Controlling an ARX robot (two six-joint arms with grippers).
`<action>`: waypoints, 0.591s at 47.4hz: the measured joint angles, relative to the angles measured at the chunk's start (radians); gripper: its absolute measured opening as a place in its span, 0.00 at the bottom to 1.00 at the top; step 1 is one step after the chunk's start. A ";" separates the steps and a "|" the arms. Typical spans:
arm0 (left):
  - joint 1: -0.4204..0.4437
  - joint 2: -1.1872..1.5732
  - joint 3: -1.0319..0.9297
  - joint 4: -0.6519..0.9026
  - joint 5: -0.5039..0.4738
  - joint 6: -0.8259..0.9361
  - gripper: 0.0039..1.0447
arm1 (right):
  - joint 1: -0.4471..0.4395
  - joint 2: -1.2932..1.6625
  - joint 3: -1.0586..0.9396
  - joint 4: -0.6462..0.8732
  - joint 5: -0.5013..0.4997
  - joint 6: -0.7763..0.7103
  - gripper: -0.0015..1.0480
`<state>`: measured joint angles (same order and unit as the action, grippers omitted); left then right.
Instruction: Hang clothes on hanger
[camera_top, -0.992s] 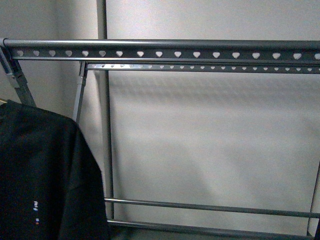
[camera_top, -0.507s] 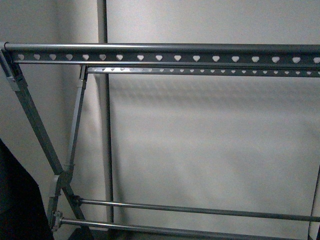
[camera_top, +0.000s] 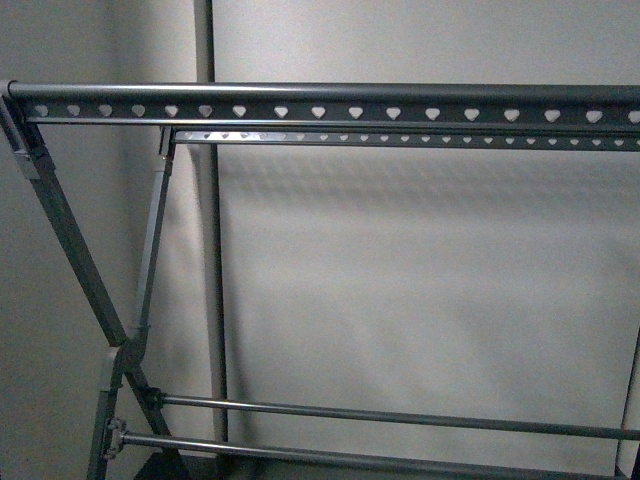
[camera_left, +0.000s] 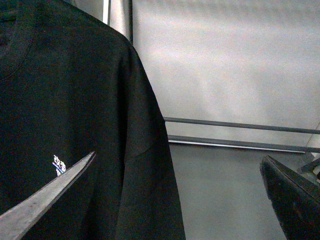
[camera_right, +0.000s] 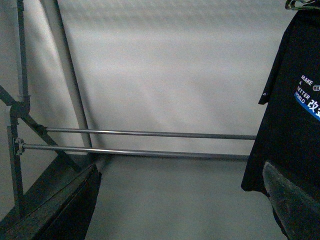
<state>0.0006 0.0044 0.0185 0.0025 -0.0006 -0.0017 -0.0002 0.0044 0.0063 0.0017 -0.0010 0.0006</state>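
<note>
The grey metal rack (camera_top: 320, 100) fills the front view: a top rail punched with a row of heart-shaped holes (camera_top: 281, 111), a second, thinner punched rail just behind it, slanted crossing legs (camera_top: 75, 250) at one end, and two lower bars (camera_top: 400, 417) running across near the floor. A pale wall (camera_top: 420, 280) stands behind it.

The black T-shirt (camera_left: 75, 115) hangs upright close in front of the left wrist camera, one shoulder and sleeve falling straight down, with a small white mark on the chest. The left hand (camera_left: 178, 156) is released, its two dark fingers (camera_left: 45, 200) spread wide with nothing between them.

From the right wrist another black shirt shows at the picture's edge, its print (camera_right: 307, 97) reading "MAKE A BETTER WORLD" (partly cut off). It hangs in front of the end of the lower bars, on a hanger. The right hand (camera_right: 180, 166) is likewise released and holds nothing.
</note>
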 joint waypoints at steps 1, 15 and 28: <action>0.000 0.000 0.000 0.000 0.000 0.000 0.94 | 0.000 0.000 0.000 0.000 0.000 0.000 0.93; 0.041 0.641 0.251 0.323 0.200 -0.066 0.94 | 0.000 0.000 0.000 0.000 0.000 0.000 0.93; 0.134 1.088 0.643 0.179 -0.080 -0.444 0.94 | 0.000 0.000 0.000 0.000 0.000 0.000 0.93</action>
<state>0.1341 1.0927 0.6613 0.1818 -0.0803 -0.4458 -0.0002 0.0040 0.0063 0.0017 -0.0013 0.0006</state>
